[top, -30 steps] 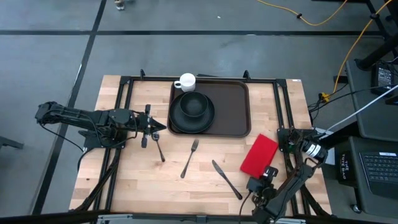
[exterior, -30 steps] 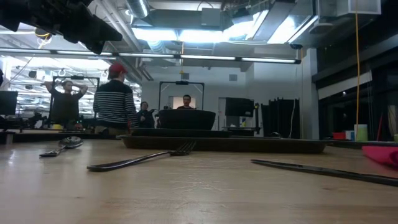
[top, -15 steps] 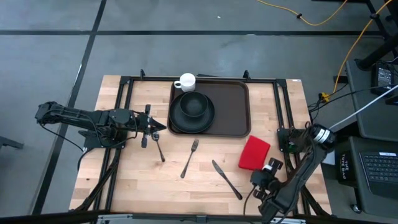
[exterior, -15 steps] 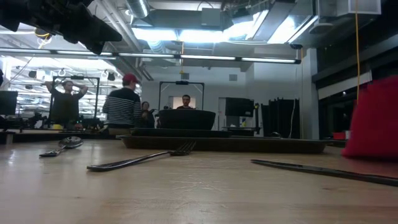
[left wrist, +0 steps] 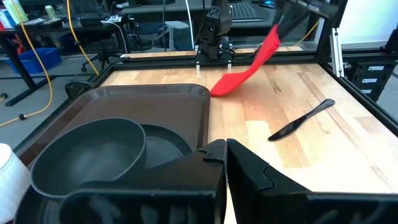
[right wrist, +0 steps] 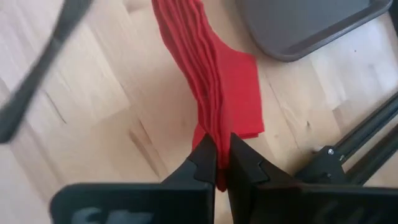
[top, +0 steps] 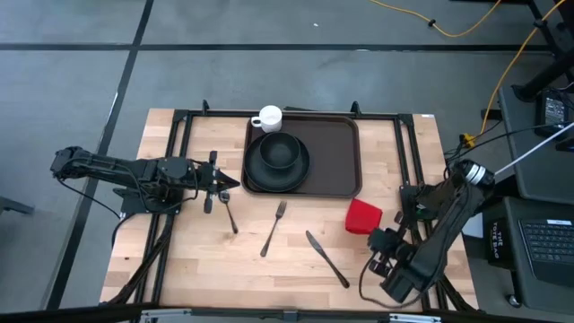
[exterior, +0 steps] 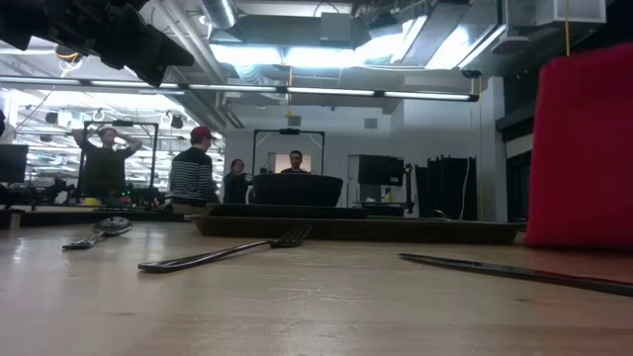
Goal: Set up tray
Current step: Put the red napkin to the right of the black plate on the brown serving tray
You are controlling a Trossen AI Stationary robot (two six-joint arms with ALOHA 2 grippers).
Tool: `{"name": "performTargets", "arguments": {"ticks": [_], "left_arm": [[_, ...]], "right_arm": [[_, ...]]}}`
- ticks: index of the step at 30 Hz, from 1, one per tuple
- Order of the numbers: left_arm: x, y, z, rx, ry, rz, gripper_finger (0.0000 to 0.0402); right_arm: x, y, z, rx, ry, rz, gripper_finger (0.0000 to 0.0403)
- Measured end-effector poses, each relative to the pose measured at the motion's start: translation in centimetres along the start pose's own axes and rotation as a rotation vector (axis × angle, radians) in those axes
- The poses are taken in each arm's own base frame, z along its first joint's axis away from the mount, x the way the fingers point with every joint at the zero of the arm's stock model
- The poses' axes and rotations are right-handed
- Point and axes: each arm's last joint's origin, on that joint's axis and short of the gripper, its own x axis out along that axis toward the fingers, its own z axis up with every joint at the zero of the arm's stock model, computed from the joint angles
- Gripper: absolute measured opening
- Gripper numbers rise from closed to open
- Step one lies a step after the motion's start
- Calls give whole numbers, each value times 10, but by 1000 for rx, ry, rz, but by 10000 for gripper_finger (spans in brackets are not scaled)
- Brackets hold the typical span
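right gripper (right wrist: 219,163) is clamped on the red napkin's (top: 363,216) edge — lifted but the cloth's lower end still rests on the tabletop. the tray (top: 332,161) sits at the table's far side. left gripper (top: 224,182) — fingers closed, empty — waits near the spoon (top: 230,213).

Ceiling lights (exterior: 297,54) are flooding the low view, glaring brightly; the tabletop (exterior: 297,307) foreground is blurring. Shadows are staying soft.
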Motion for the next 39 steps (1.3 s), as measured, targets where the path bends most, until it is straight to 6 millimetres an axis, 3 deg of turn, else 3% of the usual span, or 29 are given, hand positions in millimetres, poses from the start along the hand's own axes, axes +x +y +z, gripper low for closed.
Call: {"name": "performTargets", "arguments": {"ticks": [7,13,31,39], "left_arm": [[0,0,0,0,0,0,6],[0,0,0,0,0,0,6],[0,0,0,0,-1,0,6],[0,0,0,0,-1,0,6]], "right_arm": [[-20,-34,14,73,-90,92,17],[-26,-55,25,108,-171,104,17],[-13,-74,62,79,-296,-29,17],[-13,-97,77,38,-326,-72,17]]}}
